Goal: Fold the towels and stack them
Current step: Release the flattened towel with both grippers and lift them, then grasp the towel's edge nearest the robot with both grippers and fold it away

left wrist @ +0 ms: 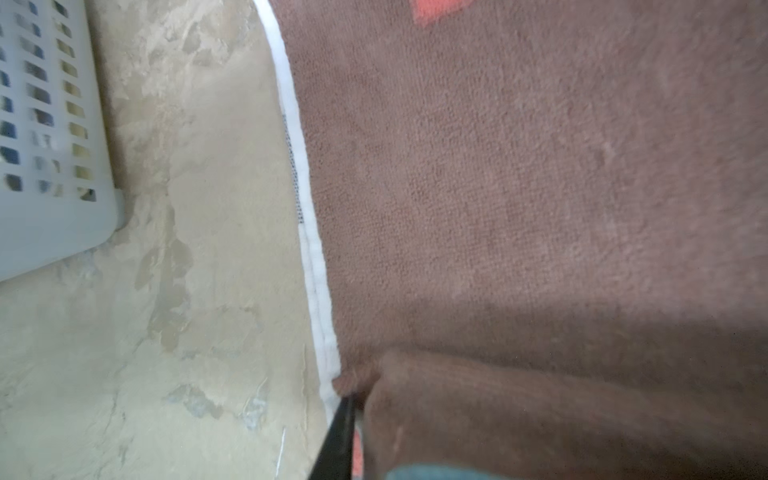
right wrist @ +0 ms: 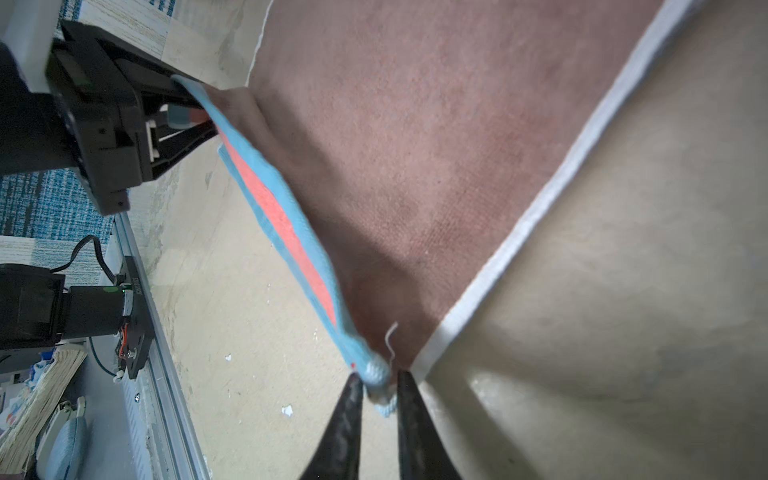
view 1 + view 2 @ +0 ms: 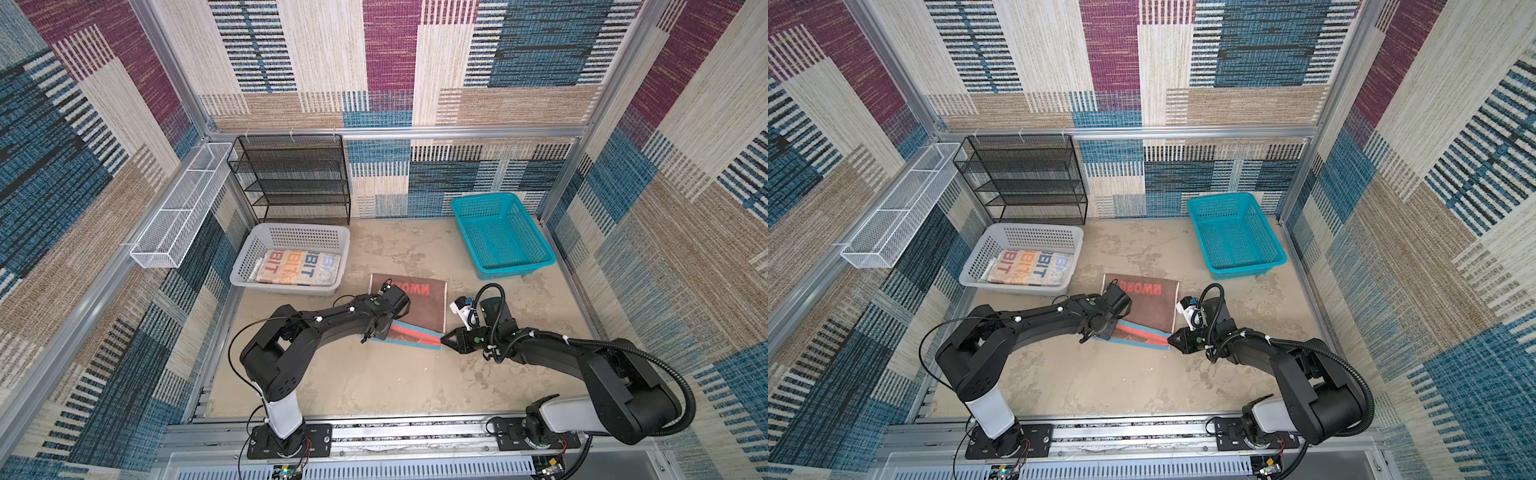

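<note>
Right pincer [image 2: 378, 386] straddles brown towel's [image 2: 415, 145] corner.

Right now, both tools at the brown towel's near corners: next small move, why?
Probably let go of both corners: left tool and right tool sit at the near corners of the brown towel, only a narrow striped strip is turned over, the rest lies flat.
</note>
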Motion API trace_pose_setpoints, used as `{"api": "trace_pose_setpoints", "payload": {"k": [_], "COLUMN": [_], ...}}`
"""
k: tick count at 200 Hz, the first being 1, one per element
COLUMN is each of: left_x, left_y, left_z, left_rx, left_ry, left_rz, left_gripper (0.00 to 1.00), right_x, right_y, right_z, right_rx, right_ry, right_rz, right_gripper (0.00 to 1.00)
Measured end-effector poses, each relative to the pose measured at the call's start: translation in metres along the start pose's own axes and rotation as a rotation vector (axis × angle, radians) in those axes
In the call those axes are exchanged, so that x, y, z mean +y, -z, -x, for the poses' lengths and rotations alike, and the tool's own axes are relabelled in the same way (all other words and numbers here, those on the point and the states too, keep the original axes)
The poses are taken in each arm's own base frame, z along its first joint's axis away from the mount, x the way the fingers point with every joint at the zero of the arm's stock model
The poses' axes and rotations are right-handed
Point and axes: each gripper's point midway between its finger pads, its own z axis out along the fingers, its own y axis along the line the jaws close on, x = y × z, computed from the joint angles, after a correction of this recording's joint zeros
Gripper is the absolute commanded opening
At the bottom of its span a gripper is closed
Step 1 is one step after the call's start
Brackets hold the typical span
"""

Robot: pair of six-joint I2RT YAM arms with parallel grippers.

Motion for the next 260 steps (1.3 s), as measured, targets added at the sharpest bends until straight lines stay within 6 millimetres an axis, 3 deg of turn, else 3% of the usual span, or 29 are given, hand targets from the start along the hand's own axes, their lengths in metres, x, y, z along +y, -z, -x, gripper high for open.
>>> {"api": "trace_pose_setpoints", "payload": {"k": [47, 82, 113, 139, 169, 215, 233, 260], "left_x": [0.002, 0.010, 0.020, 0.029, 0.045, 0.064, 0.068, 0.072], "left_y": [0.014, 0.025, 0.037, 0.050, 0.074, 0.091, 0.085, 0.061], "left_z": [-0.016, -0.027, -0.033, -0.032, -0.019, 0.017, 0.040, 0.071], "left_rx": [-0.040, -0.069, -0.106, -0.146, -0.252, -0.342, -0.335, -0.279], "left_ry": [-0.016, 0.003, 0.033, 0.065, 0.132, 0.234, 0.258, 0.283], "left_rz": [0.048, 0.047, 0.045, 0.040, 0.033, 0.012, 0.008, 0.011], "left_gripper": [0.40, 0.44, 0.52, 0.65, 0.81, 0.83, 0.82, 0.81], "right_x": [0.009, 0.019, 0.016, 0.011, 0.001, -0.019, -0.027, -0.041], "right_y": [0.011, 0.030, 0.045, 0.053, 0.049, 0.036, 0.031, 0.025], "right_z": [-0.004, 0.023, 0.049, 0.070, 0.088, 0.107, 0.121, 0.144], "right_rx": [-0.044, -0.164, -0.264, -0.314, -0.315, -0.296, -0.301, -0.317], "right_ry": [0.014, 0.067, 0.076, 0.061, 0.041, 0.008, -0.003, -0.016], "right_rz": [0.015, -0.013, -0.102, -0.169, -0.229, -0.308, -0.332, -0.368], "right_gripper": [0.40, 0.45, 0.45, 0.48, 0.52, 0.55, 0.55, 0.54]}}
